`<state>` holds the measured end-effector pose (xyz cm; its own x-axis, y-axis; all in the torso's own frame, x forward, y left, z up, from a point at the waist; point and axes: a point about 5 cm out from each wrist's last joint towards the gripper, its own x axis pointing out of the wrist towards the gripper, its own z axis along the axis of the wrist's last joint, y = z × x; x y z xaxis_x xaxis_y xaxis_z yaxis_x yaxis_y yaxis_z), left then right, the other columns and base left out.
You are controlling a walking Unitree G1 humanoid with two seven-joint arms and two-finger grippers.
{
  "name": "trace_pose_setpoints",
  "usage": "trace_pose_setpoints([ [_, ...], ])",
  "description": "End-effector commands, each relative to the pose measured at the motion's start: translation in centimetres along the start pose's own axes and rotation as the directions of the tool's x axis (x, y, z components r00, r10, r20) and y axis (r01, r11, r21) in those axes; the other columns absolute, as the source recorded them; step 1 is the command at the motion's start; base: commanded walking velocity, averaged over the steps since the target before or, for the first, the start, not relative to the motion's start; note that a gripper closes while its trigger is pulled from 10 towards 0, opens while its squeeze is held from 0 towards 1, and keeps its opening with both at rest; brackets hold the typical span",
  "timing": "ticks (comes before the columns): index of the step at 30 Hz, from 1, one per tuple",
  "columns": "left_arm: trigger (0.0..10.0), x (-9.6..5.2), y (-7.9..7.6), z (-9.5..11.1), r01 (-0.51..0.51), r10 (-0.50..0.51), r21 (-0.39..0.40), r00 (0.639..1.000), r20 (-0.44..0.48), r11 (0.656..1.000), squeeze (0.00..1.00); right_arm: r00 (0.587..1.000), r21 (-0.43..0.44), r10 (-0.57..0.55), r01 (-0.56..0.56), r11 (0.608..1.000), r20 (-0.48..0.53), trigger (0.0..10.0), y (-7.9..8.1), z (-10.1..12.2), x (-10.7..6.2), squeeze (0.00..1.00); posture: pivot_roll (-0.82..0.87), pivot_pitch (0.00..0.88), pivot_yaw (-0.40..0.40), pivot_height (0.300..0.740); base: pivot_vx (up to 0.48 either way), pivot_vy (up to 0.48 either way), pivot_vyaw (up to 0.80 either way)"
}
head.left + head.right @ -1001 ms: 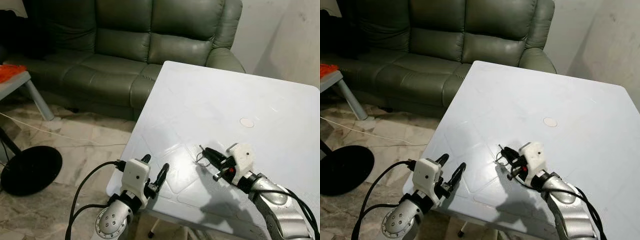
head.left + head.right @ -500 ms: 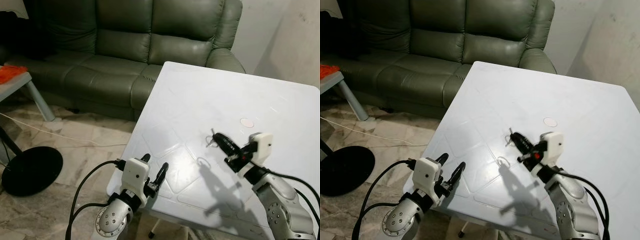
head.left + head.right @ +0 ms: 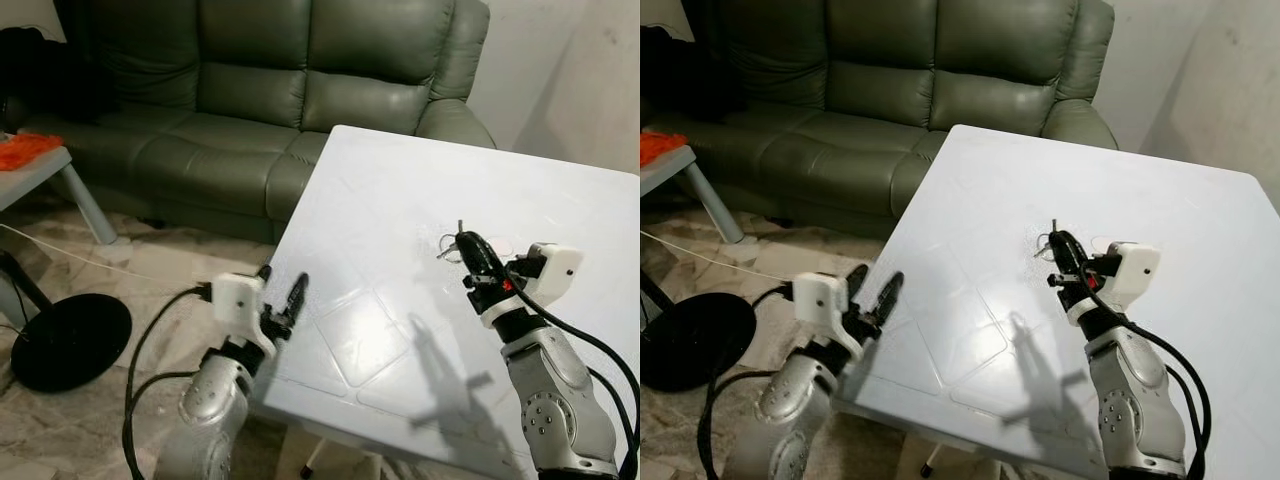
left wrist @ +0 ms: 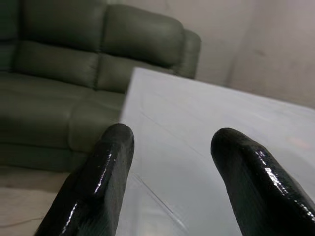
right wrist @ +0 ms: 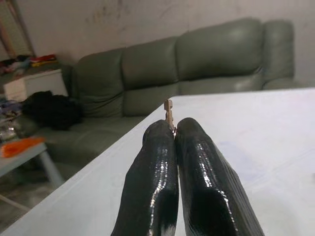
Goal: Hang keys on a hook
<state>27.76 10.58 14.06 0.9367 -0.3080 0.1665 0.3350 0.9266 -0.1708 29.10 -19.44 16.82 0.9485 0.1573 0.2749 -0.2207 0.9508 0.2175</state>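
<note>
Two claws sit closest to us. Our left claw (image 3: 285, 297) hangs at the near left corner of the white bench (image 3: 400, 200), its two black fingers (image 4: 106, 167) spread well apart with nothing between them; from its wrist we look between them across the bench top toward the sofa. A black cable (image 3: 150, 345) loops down from that arm over the marble floor (image 3: 140, 275).

Farther in, our right claw (image 3: 468, 243) is raised above the bench surface, right of its middle, and casts a shadow (image 3: 440, 365) on the white top nearer to us. Its fingers (image 5: 197, 167) are pressed together on the keys (image 3: 452, 243): from the wrist we see a small metal key tip (image 5: 168, 112) poking out just past the fingertips, and from the head we see a thin wire ring hanging beside the fingertips on their left. So the keys are in the air, held by our right claw, clear of the bench top. Just behind the claw a small pale round disc (image 3: 500, 246) lies flat on the bench.

Off to our left on the floor stands a round black base (image 3: 68, 340), and beyond it a light grey side table (image 3: 45, 170) with something orange (image 3: 25, 150) on top.

Past the far edge of the bench a grey-green leather sofa (image 3: 260, 90) runs along the room, with a pale wall (image 3: 570, 70) to its right.
</note>
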Motion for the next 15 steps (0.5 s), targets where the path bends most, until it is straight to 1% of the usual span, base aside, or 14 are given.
trace_pose_setpoints([
  [1, 10.0, -0.1, 0.1, -0.1, -0.008, 0.008, -0.014, 1.000, 0.003, 1.000, 0.00, 1.000, -0.055, -0.011, 0.012, 0.998, 0.028, 10.0, 0.4, 0.5, -0.4, 0.00, 0.02, 0.041, -0.033, 0.740, 0.000, 0.000, 0.00],
  [3, 10.0, -0.2, 0.3, 0.0, -0.006, 0.006, -0.021, 1.000, 0.007, 1.000, 0.00, 0.999, -0.089, -0.033, 0.036, 0.995, 0.033, 10.0, 0.8, 0.5, -0.9, 0.00, 0.01, 0.043, -0.030, 0.740, 0.000, 0.000, 0.00],
  [5, 10.0, -0.3, 0.5, -0.1, -0.009, 0.009, -0.009, 1.000, 0.004, 1.000, 0.00, 0.998, -0.110, -0.045, 0.049, 0.993, 0.034, 10.0, 1.0, 0.4, -1.1, 0.00, 0.01, 0.043, -0.027, 0.740, 0.000, 0.000, 0.00],
  [7, 10.0, -0.3, 1.0, -0.2, -0.022, 0.022, -0.018, 1.000, 0.000, 1.000, 0.00, 0.997, -0.137, -0.069, 0.071, 0.988, 0.021, 10.0, 1.3, 0.0, -1.6, 0.00, 0.01, 0.043, -0.022, 0.740, 0.000, 0.000, 0.00],
  [8, 10.0, -0.2, 1.4, -0.3, -0.042, 0.042, -0.016, 0.999, -0.006, 0.999, 0.00, 0.996, -0.146, -0.084, 0.084, 0.986, 0.008, 10.0, 1.6, -0.5, -1.9, 0.00, 0.00, 0.041, -0.019, 0.740, 0.000, 0.000, 0.00],
  [11, 10.0, 0.0, 1.9, -0.3, -0.058, 0.058, -0.013, 0.998, -0.012, 0.998, 0.00, 0.993, -0.167, -0.114, 0.111, 0.980, -0.007, 10.0, 1.8, -1.0, -2.3, 0.00, 0.00, 0.038, -0.014, 0.740, 0.000, 0.000, 0.00],
  [13, 10.0, 0.3, 2.3, -0.3, -0.078, 0.077, -0.023, 0.997, -0.009, 0.997, 0.00, 0.990, -0.163, -0.140, 0.133, 0.978, -0.030, 10.0, 1.8, -1.6, -2.5, 0.00, 0.00, 0.036, -0.012, 0.740, 0.000, 0.000, 0.00],
  [15, 10.0, 0.9, 2.7, 0.1, -0.086, 0.086, -0.023, 0.996, 0.000, 0.996, 0.00, 0.988, -0.175, -0.149, 0.141, 0.974, -0.030, 10.0, 2.1, -1.8, -2.4, 0.00, 0.00, 0.033, -0.005, 0.740, 0.000, 0.000, 0.00],
])
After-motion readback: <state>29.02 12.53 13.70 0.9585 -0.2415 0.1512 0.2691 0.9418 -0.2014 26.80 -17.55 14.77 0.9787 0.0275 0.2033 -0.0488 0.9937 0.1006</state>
